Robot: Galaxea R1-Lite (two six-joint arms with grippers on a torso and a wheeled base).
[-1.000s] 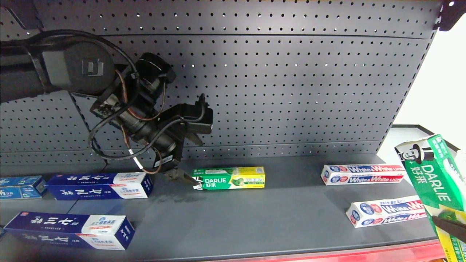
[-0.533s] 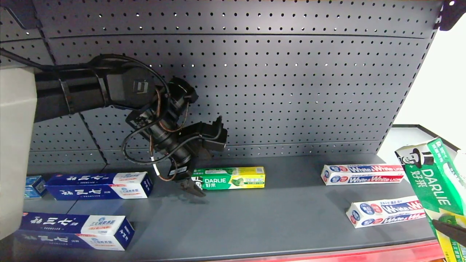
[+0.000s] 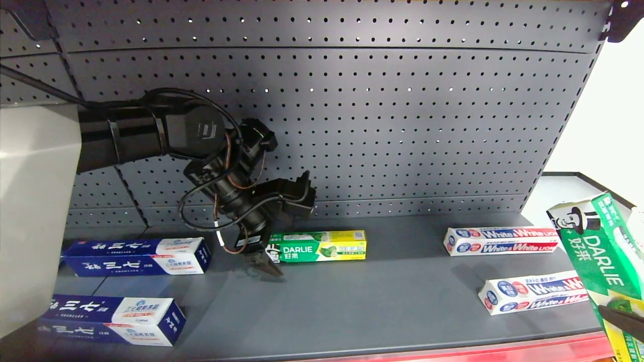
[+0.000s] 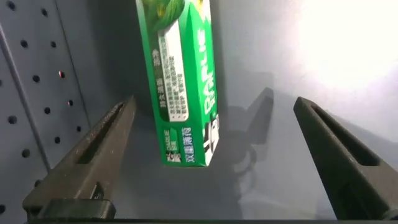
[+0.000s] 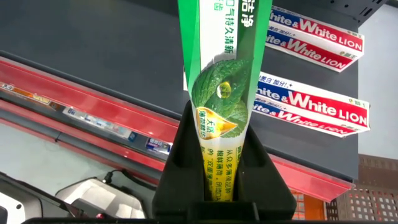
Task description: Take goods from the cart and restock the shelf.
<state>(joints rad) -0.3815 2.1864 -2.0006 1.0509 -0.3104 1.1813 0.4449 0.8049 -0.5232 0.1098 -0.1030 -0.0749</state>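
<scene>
Left gripper (image 3: 265, 264), jaws apart, has slid right to the near-left end of the green toothpaste box (image 3: 317, 246) lying at the back of the shelf (image 3: 382, 301), probably to grip it; right gripper (image 5: 222, 134) clamps a second green toothpaste box (image 3: 598, 246), not yet shelved.

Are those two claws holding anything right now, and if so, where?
The right gripper is shut on the yellow end of a green toothpaste box. The left gripper is open, holding nothing.
</scene>
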